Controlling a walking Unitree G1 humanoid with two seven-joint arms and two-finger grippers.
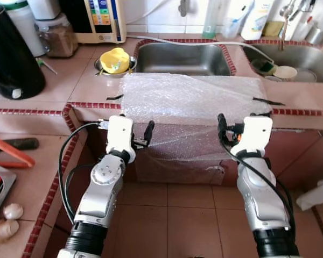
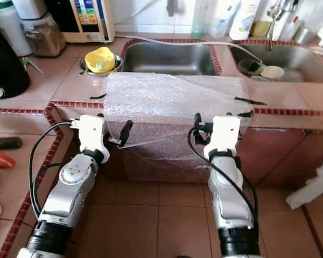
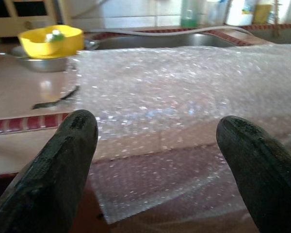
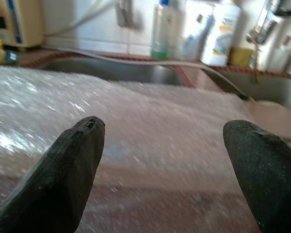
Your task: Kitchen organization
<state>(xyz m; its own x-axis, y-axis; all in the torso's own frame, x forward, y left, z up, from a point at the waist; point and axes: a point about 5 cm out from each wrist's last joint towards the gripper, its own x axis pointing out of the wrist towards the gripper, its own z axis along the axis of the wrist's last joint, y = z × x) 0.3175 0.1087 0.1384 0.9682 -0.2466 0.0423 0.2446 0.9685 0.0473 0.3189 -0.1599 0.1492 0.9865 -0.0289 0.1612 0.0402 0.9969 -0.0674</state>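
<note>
- Your bubble wrap sheet (image 1: 191,102) lies taped on the tiled counter (image 1: 86,86) before the sink (image 1: 183,58), draping over its front edge.
- Your left gripper (image 1: 141,137) faces the draped part, fingers apart, empty.
- Your right gripper (image 1: 229,131) does likewise, fingers spread.

I see a pink-tiled counter (image 1: 86,80) with dark red edging. A bubble wrap sheet (image 1: 188,97) lies taped across it and hangs over the front edge. A steel bowl (image 1: 103,66) holding a yellow item (image 1: 116,59) sits beside the sink (image 1: 180,58). A black appliance (image 1: 11,59) stands at far left.
</note>
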